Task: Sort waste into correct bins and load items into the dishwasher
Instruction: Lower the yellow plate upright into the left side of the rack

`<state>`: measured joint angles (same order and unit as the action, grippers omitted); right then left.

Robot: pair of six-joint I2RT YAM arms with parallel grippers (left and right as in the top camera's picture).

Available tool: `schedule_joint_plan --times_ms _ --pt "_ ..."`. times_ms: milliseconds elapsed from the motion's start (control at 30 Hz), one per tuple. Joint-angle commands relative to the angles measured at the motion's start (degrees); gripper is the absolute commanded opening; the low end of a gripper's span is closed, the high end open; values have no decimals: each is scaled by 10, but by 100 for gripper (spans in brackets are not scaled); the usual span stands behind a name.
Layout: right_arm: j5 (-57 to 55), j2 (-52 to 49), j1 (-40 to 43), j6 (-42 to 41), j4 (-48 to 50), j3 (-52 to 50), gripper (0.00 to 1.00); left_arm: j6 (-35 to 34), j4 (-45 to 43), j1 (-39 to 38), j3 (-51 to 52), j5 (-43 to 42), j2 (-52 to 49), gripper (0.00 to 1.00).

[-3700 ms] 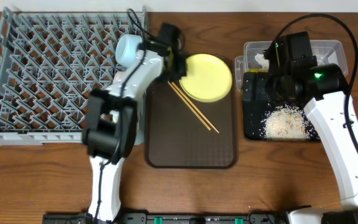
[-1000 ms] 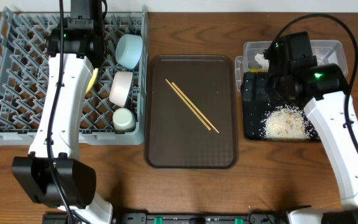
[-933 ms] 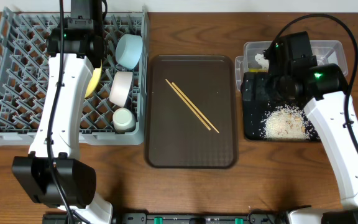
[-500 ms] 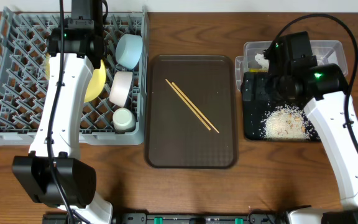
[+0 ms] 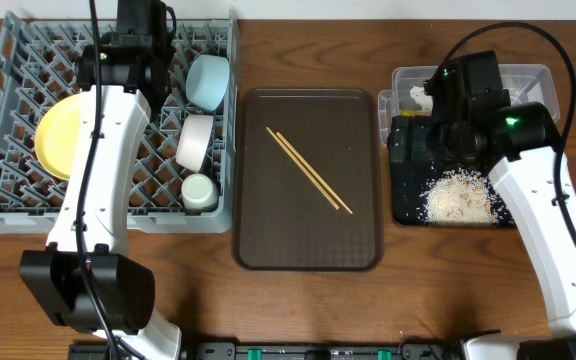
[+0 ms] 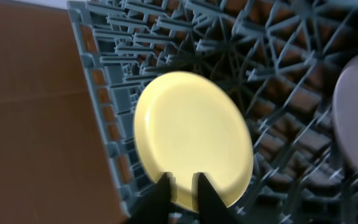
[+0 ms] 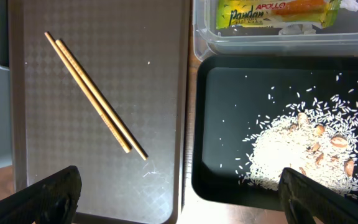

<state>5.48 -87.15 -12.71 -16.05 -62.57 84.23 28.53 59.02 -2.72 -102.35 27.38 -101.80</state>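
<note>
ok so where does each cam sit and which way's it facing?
Overhead: above the table, facing straight down on dish rack, brown tray, black tray; left arm and right arm show.
Left wrist: over the rack, facing down at the yellow plate; left fingers at bottom edge.
Right wrist: over the trays, facing down at chopsticks, rice; right fingers in bottom corners.
Shared: overhead and right wrist both show the chopsticks.

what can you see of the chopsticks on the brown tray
The chopsticks are a pair of thin, straight sticks that look like light wood. They lie flat on the brown tray, running diagonally from its upper left toward its right middle. They sit side by side, seemingly touching, and slightly staggered so one end pokes past the other. Only the tray touches them.
</note>
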Motion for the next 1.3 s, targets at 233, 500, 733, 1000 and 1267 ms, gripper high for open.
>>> schedule_joint_plan --times_ms 233,500,733,1000,1267 --pt "-5 -2 3 5 0 0 99 -235 -5 5 2 -136 -8 54" --pt "-5 -2 3 5 0 0 99 -235 -16 38 42 -263 -12 49" --pt "-5 -2 3 5 0 0 99 -235 -38 100 64 -264 -12 47" --pt "-5 -2 3 5 -1 0 99 -226 -62 121 102 -304 -23 45" --pt "-5 -2 3 5 0 0 99 -246 -83 130 123 -298 -47 39"
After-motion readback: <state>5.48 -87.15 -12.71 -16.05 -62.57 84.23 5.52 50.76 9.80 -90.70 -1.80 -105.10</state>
